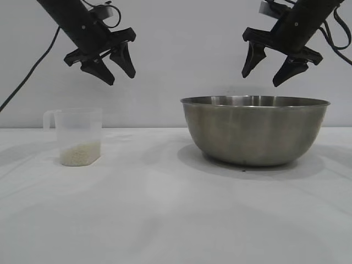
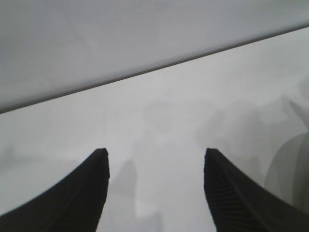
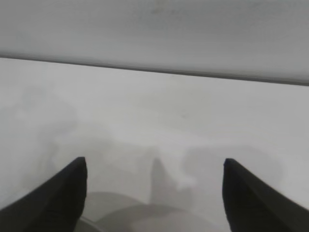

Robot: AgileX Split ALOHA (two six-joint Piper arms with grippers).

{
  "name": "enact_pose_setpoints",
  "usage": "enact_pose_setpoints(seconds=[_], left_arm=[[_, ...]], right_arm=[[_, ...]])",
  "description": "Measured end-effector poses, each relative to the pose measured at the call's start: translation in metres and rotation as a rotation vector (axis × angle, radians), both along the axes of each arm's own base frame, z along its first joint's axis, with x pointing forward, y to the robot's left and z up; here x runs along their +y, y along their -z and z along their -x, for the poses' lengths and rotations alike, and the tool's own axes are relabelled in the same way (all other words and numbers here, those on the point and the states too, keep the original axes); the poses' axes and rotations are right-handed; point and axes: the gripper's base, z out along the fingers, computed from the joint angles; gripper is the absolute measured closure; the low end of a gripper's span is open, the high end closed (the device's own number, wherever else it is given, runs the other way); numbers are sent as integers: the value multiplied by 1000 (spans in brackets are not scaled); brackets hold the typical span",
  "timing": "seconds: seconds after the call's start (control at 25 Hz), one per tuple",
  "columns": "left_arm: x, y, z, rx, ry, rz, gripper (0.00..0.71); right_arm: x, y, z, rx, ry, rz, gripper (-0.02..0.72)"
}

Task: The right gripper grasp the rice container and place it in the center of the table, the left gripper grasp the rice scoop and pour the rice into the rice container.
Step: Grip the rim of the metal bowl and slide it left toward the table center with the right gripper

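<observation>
The right gripper (image 1: 274, 70) hangs spread above the rice container (image 1: 255, 131) right of the table (image 1: 165, 209) centre; it should drop onto the rim squarely; the left gripper (image 1: 118, 72), also spread, waits above the rice scoop (image 1: 79, 135).

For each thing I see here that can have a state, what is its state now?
left gripper: open, holding nothing, in the air above the rice scoop.
right gripper: open, holding nothing, in the air above the rice container.
rice scoop: upright on the table, ungrasped.
rice: a low layer at the scoop's bottom, not poured.
rice container: upright on the table at the right, ungrasped; inside hidden.
</observation>
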Motion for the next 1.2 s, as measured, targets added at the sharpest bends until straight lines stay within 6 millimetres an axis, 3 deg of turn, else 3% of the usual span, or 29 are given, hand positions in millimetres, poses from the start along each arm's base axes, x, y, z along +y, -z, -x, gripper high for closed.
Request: enact_pose_setpoints(seconds=[0.56,0.92,1.2], left_arm=[[0,0,0,4,2,0,331],[0,0,0,5,4,0,331],[0,-3,2,4,8,1,331]], right_arm=[[-7,2,7,84,-32,-5,204],[-45,-53,40,206,-66,11,204],[-49,-53,55,348,-87,51,204]])
